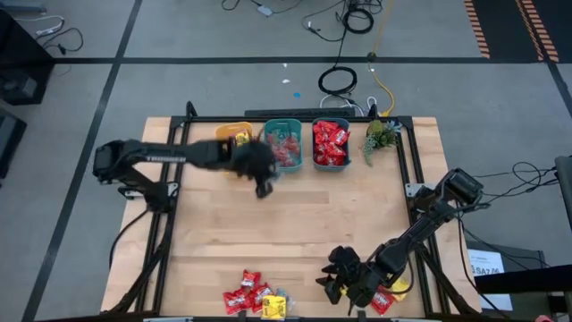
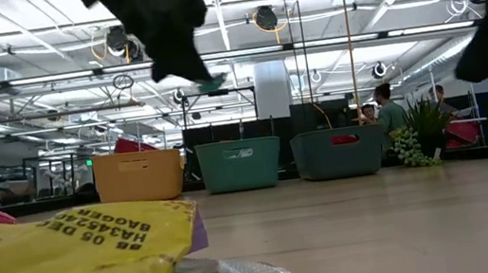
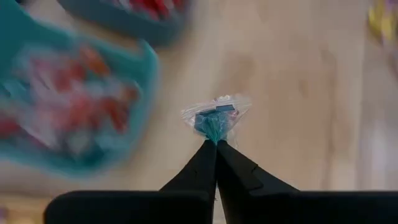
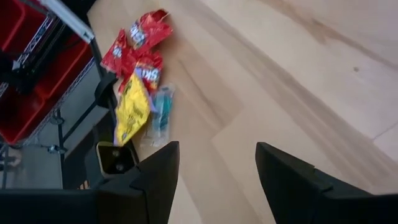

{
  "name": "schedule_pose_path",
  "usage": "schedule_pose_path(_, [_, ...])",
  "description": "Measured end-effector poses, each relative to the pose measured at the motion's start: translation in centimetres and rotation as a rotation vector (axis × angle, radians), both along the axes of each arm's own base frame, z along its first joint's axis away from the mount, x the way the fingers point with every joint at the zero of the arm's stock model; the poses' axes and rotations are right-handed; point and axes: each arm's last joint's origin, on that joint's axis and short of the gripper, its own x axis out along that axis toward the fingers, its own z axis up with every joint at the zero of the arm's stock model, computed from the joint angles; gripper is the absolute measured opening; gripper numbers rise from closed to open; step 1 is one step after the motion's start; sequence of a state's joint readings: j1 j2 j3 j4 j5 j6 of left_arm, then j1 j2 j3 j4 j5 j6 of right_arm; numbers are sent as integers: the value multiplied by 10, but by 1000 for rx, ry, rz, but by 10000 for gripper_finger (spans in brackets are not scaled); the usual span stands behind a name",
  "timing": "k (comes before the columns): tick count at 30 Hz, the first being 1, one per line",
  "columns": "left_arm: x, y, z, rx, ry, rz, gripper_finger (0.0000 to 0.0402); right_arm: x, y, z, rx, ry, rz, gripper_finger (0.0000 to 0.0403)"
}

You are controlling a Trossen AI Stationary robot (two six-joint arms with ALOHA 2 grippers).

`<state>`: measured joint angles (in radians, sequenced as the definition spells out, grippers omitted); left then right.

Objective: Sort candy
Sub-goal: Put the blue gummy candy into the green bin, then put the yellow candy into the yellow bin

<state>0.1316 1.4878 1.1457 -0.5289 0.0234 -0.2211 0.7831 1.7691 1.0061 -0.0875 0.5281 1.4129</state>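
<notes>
- Now, starting at the left: your left claw [image 1: 261, 190] is pinched fully closed on a small clear-wrapped teal candy [image 3: 215, 119], held well above the tabletop [image 1: 295, 224] just in front of the teal bin [image 1: 284, 145]
- That bin already holds the small pink and teal pieces, so it looks like the right home for this one; the yellow bin [image 1: 234, 134] sits to its left and the bin of red packets [image 1: 331, 145] to its right
- To do this drop well, carry the claw forward until it hangs squarely over the teal bin's middle, not its near rim, and only then let go; the wrapper is light and could flutter, so release low
- Keep clear of the bin wall on the way in, since a nudge would shift it
- In the middle near edge, a heap of red and yellow packets [image 1: 256, 296] is not yet sorted
- On the right, your right claw [image 1: 340, 282] waits low over the tabletop's near edge with its fingers half open and nothing between them; a red packet [image 1: 382, 301] lies just beside it
</notes>
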Motion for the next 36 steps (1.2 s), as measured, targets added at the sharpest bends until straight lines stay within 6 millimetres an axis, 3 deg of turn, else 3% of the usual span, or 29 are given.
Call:
schedule_pose_path(7, [-3, 81, -6, -13, -98, 53, 51, 11, -12, 0, 38, 2, -78, 203])
schedule_pose_path(12, [-4, 112, -20, -60, -127, 58, 99, 17, -19, 0, 55, 2, -118, 203])
schedule_pose_path(16, [-6, 126, -25, -45, -117, 79, 127, 20, -24, 0, 65, 2, -144, 203])
schedule_pose_path(26, [-1, 123, 2, 19, -175, 28, 132, 23, -28, 0, 67, 6, -153, 203])
schedule_pose_path(29, [1, 113, 9, 12, -173, -2, 132, 21, -28, -2, 69, 48, -132, 203])
schedule_pose_path(33, [1, 92, 14, -45, -157, -17, 132, 11, -34, -7, 123, 235, -109, 203])
schedule_pose_path(36, [2, 70, 18, -92, -132, -46, 132, -1, -42, 1, 108, 341, -121, 203])
